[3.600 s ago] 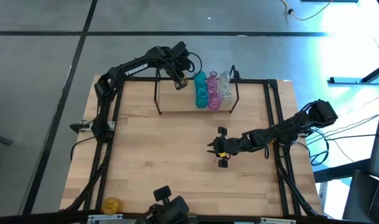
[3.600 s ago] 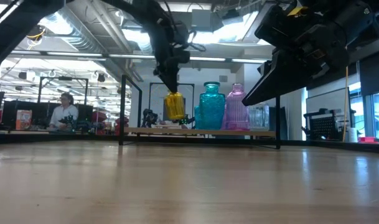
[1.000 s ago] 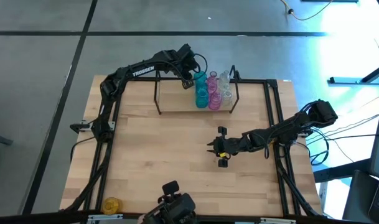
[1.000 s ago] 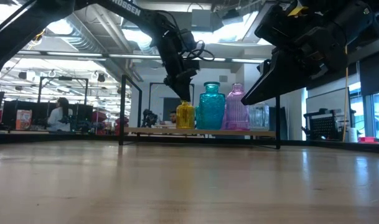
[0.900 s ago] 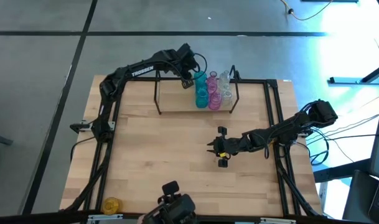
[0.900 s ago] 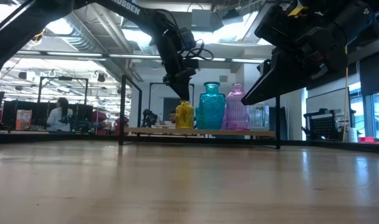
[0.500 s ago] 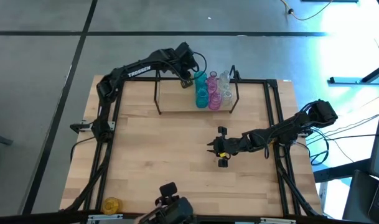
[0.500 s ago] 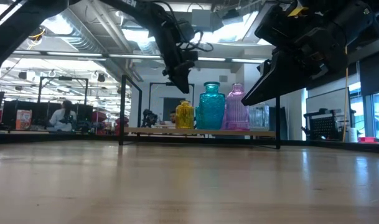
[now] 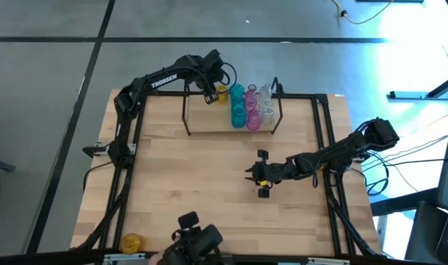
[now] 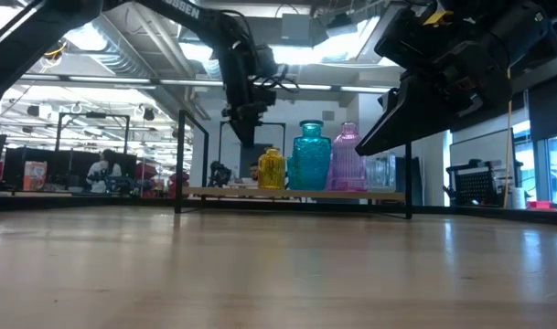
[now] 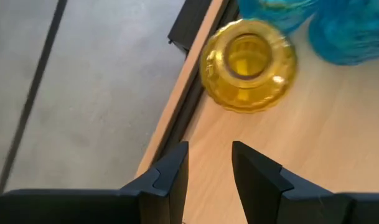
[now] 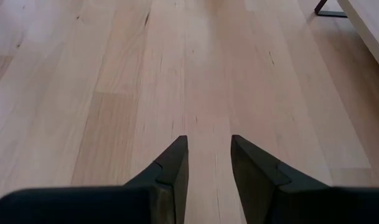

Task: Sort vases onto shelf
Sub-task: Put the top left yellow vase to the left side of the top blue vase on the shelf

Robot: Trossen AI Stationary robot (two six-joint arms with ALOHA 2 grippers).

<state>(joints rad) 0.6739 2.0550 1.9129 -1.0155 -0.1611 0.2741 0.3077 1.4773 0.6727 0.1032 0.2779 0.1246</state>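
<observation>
Left gripper (image 9: 209, 98): up above the shelf near the table's far edge, fingers (image 11: 170, 177) parted by a narrow gap and holding nothing; in the low view it hangs clear above the shelf board at (image 10: 244, 134).
Yellow vase (image 9: 222, 93): upright on the shelf, just beside the left gripper, at the far edge of the board; the left wrist view looks straight down its open mouth (image 11: 249, 64), apart from the fingertips.
Teal vases (image 9: 238, 104): packed right against the yellow one, towards the shelf's right end; one tall teal bottle shows in the low view (image 10: 310, 156).
Pink vases (image 9: 251, 109): next along, touching the teal ones.
Clear vases (image 9: 266, 103): last in the cluster, by the right-hand wire upright.
Shelf (image 9: 209, 121): the left half of its board is bare wood, black uprights at both ends.
Stray yellow vase (image 9: 132, 241): alone at the table's near left corner, well apart from everything.
Right gripper (image 9: 262, 177): waiting low over the table's middle right, fingers (image 12: 170, 171) slightly parted, nothing between them.
Background: a person (image 10: 101, 170) sits far off in the room behind.
</observation>
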